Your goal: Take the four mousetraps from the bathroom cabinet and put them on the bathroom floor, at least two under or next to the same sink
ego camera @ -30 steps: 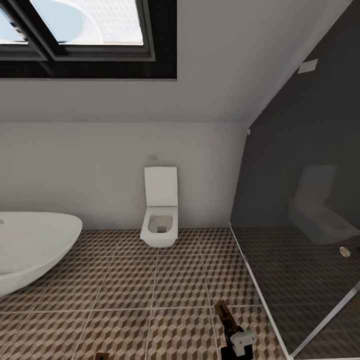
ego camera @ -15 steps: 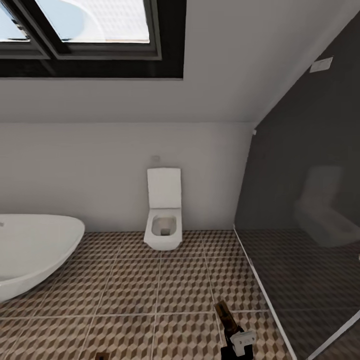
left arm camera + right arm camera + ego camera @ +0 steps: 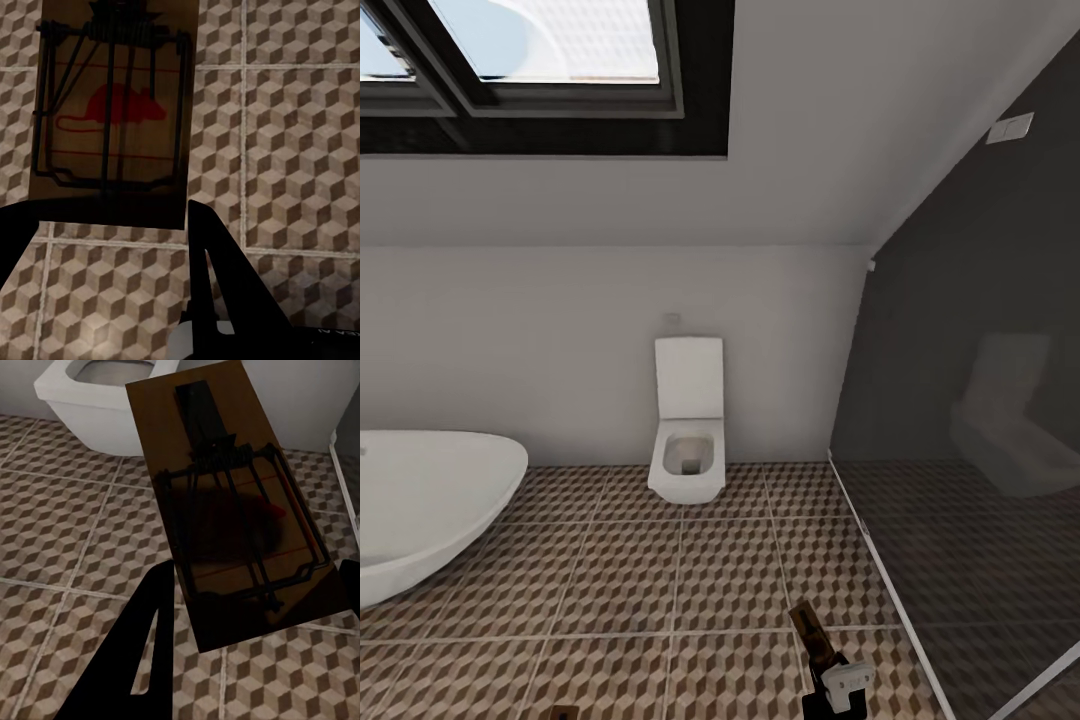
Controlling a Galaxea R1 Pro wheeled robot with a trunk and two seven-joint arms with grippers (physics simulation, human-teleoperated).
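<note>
2 mousetraps are being carried: the left gripper (image 3: 112, 225) is clamping one mousetrap (image 3: 112, 112) above the tiled floor (image 3: 285, 150); the right gripper (image 3: 247, 615) is gripping another (image 3: 232, 502) near the toilet (image 3: 105, 397); next, I judge, finding a sink and lowering both beside it.

- Floor (image 3: 620, 580): matt tiles printed with a cube pattern in brown, beige and white, separated by pale grout lines.
- Left mousetrap (image 3: 112, 112): flat brown wooden slab, matt, with a red mouse print; dark metal wire parts are fitted on top.
- Right mousetrap (image 3: 232, 502): the same wood and dark metal wire.
- Toilet (image 3: 686, 430): smooth white finish.
- Tub (image 3: 430, 510): smooth white finish.
- Glass panel (image 3: 980, 420): dark and glossy; a reflection of the toilet is shown.
- Wall (image 3: 560, 340): plain matt white.
</note>
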